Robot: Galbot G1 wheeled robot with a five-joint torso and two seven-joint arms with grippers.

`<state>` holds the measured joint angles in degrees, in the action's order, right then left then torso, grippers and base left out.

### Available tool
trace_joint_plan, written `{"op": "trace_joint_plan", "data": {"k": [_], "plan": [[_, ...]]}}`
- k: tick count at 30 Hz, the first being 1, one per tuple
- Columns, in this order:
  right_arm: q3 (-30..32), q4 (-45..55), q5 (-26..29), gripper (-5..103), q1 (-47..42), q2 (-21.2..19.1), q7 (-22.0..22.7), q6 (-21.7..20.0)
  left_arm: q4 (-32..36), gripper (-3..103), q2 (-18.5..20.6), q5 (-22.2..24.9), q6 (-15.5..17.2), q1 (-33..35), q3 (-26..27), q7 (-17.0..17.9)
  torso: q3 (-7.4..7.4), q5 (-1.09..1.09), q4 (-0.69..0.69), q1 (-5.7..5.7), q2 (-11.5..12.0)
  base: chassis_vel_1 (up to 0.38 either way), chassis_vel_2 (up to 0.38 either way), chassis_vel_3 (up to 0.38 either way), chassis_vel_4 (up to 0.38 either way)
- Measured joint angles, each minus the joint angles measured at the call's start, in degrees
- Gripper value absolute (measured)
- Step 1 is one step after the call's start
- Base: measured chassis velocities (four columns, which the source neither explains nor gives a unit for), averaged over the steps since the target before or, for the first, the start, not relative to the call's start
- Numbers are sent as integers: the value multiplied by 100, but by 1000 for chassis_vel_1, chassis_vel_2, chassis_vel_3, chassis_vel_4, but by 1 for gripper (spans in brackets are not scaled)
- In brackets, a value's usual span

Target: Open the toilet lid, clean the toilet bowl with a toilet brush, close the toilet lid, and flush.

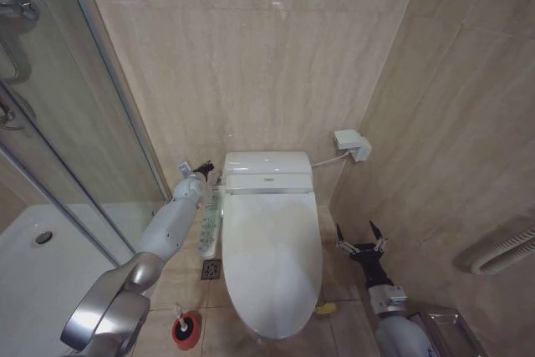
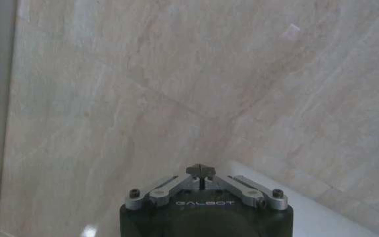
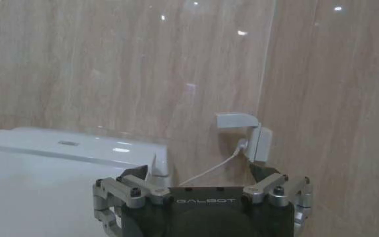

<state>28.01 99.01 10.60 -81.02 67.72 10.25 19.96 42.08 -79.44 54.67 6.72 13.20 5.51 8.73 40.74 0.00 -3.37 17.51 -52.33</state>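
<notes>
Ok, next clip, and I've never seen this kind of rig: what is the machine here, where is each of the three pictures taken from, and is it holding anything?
It is a wheeled robot with two arms, in a bathroom. The wide picture comes from a camera on its head, looking down at the toilet. The toilet lid is shut over the toilet bowl. The other two pictures come from cameras on the wrists.

The left gripper is stretched up beside the bidet unit at the toilet's rear, left of it; its wrist picture faces the tiled wall, fingers closed together with nothing between them. The right gripper waits low to the right of the toilet, open and empty.

On the floor at the left, the toilet brush stands in its red cup. A floor drain lies beside the bowl.
</notes>
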Motion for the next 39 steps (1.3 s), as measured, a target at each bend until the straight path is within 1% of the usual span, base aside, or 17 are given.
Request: {"op": "trace_joint_plan", "data": {"k": [2,4,7,10,13,19,24,29,34,39], "plan": [[0,0,0,100,0,0,0,0,8,0,-28,25,49,5,0,49,0,0,0,0,0,57,-32,-30,25],[0,0,0,100,0,0,0,0,29,0,-62,58,158,37,-2,185,0,0,1,-1,0,0,0,0,0],[0,0,0,100,0,0,0,0,12,0,-99,43,183,69,-2,240,0,0,1,-1,0,0,0,0,0],[0,0,0,100,1,0,0,0,-87,0,-124,22,184,71,52,232,0,-1,1,0,0,0,0,0,0],[0,0,0,100,1,0,0,0,-247,0,-112,22,223,11,141,102,0,0,1,1,0,0,0,0,0],[0,1,0,100,1,0,0,0,-317,0,-119,62,325,-29,264,35,0,0,2,1,0,0,0,0,0],[0,0,0,100,1,0,0,0,-306,0,-166,164,440,-21,283,40,0,0,1,1,0,0,0,0,0],[0,0,0,100,1,0,0,0,-324,0,-210,165,450,-20,307,39,0,0,1,0,0,0,0,0,0],[0,0,0,100,1,0,0,0,-443,0,-270,157,491,-85,403,58,0,0,2,1,0,0,0,0,0],[0,0,0,100,1,0,0,0,-642,0,-326,126,601,-174,505,57,0,0,1,1,0,0,0,0,0]]}}
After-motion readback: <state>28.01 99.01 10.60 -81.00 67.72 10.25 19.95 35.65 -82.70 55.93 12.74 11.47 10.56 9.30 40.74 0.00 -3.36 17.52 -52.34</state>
